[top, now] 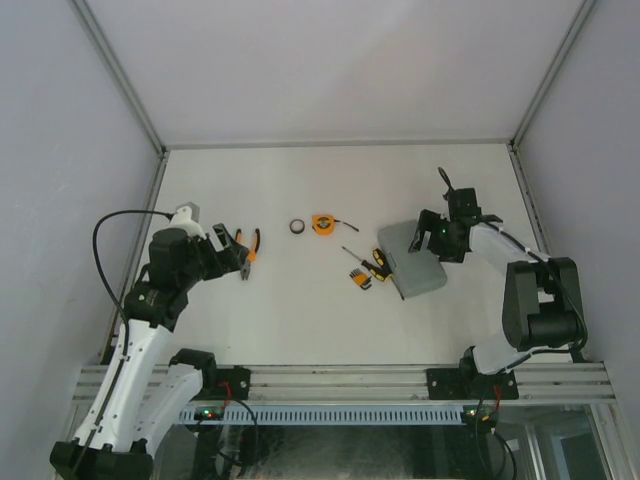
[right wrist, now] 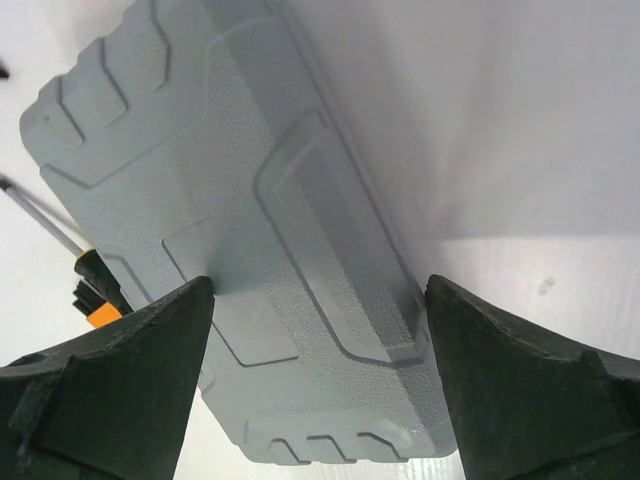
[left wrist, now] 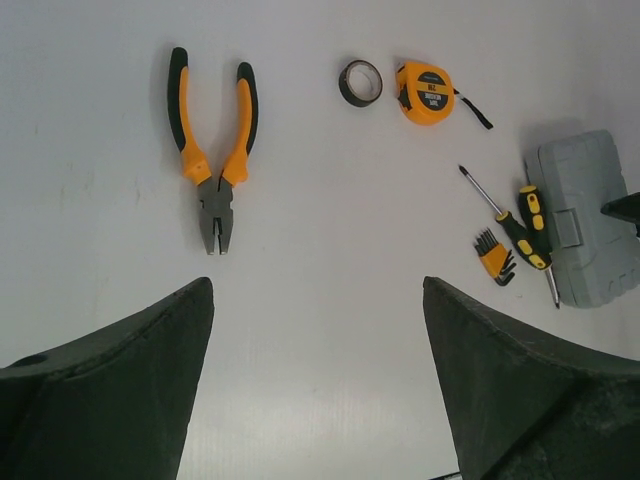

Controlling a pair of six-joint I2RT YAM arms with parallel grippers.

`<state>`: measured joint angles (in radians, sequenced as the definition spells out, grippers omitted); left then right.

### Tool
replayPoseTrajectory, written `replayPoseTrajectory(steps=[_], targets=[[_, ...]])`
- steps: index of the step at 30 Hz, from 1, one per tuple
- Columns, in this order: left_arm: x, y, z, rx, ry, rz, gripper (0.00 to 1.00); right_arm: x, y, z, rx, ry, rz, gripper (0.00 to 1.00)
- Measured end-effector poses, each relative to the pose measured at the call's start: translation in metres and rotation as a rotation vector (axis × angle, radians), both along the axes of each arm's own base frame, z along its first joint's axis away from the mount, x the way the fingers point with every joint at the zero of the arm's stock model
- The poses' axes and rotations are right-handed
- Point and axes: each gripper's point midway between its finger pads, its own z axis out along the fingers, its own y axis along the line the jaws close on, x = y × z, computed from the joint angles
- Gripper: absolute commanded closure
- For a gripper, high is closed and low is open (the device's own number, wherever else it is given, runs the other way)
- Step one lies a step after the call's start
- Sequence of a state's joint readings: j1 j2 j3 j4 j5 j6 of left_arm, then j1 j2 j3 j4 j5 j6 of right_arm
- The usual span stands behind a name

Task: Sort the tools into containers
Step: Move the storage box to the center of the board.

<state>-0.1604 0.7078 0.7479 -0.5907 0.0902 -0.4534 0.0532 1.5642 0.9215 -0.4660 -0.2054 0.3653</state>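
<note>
The orange-and-black pliers [left wrist: 213, 150] lie flat on the white table just ahead of my left gripper [left wrist: 318, 285], which is open and empty; from above, the pliers [top: 252, 243] lie beside that gripper [top: 238, 255]. A black ring [left wrist: 360, 83] and an orange tape measure [left wrist: 425, 92] lie farther right. Two screwdrivers [left wrist: 510, 215] cross next to the orange hex-key set [left wrist: 493, 257], against the grey case [left wrist: 585, 220]. The case [right wrist: 250, 200] is closed, and my right gripper [right wrist: 318, 285] hangs open over its lid [top: 415, 258].
White walls with metal corner posts [top: 125, 80] enclose the table on three sides. The arm bases sit on the rail [top: 340, 380] at the near edge. A black cable [top: 105, 235] loops off the left arm.
</note>
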Motion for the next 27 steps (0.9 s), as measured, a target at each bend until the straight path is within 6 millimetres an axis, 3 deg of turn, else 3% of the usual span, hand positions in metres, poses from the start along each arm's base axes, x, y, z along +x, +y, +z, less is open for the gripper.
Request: replayPoseTrajectory(steps=[14, 27], targets=[[0.0, -0.01, -0.005, -0.009, 0.025, -0.024, 0.13, -0.036, 0.072, 0.011, -0.036, -0.031, 0.043, 0.16], [-0.002, -0.029, -0.01, -0.015, 0.049, -0.07, 0.14, -0.063, 0.122, 0.008, 0.032, -0.034, 0.058, 0.17]])
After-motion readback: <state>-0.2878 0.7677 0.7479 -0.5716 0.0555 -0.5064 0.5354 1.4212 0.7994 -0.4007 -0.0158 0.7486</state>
